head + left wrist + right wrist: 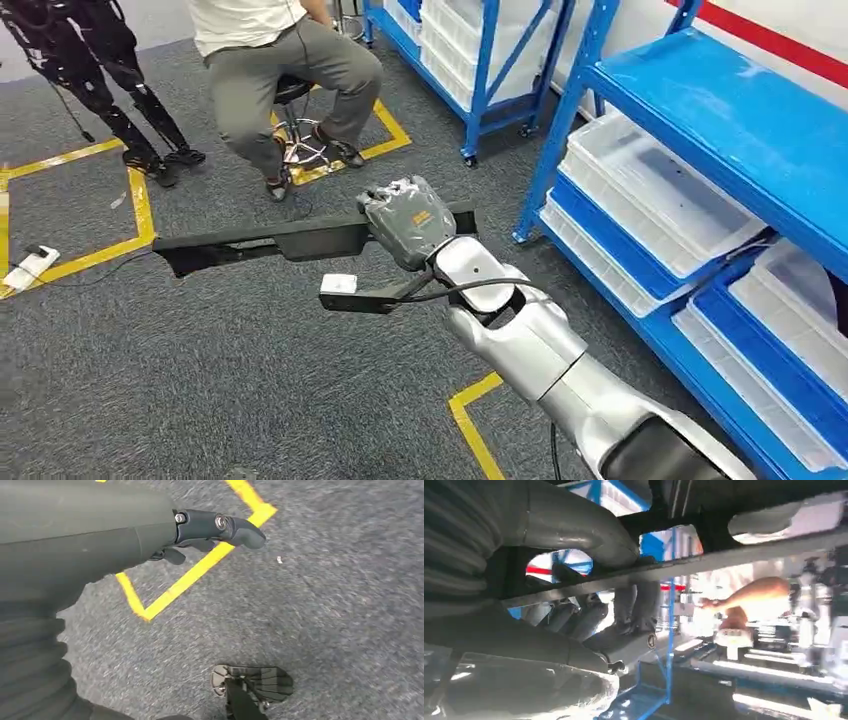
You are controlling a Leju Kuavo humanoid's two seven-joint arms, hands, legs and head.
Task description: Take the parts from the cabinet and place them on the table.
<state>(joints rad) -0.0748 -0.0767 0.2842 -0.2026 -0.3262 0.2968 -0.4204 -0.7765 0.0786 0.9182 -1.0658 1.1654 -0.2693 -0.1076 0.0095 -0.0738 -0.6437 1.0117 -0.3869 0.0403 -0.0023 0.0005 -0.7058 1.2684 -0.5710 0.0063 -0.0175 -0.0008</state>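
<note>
We are finding no readable text anywhere. We are seeing an orange-and-white label point(431, 217) on the back of the right hand point(407, 222) in the head view, but its print is too small to read. A white block point(338, 284) on the black bracket at that hand's wrist is looking blank.

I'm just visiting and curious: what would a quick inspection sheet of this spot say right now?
Surface: grey carpet floor with yellow tape lines.
Job's things: long black part held across the right hand.
Clutter: white power strip on the floor.
Hands: right grips the part; left hand hangs over the floor, holding nothing.
Cables: black cable at the right wrist.
Surroundings: blue shelving with white bins; seated person.
</note>
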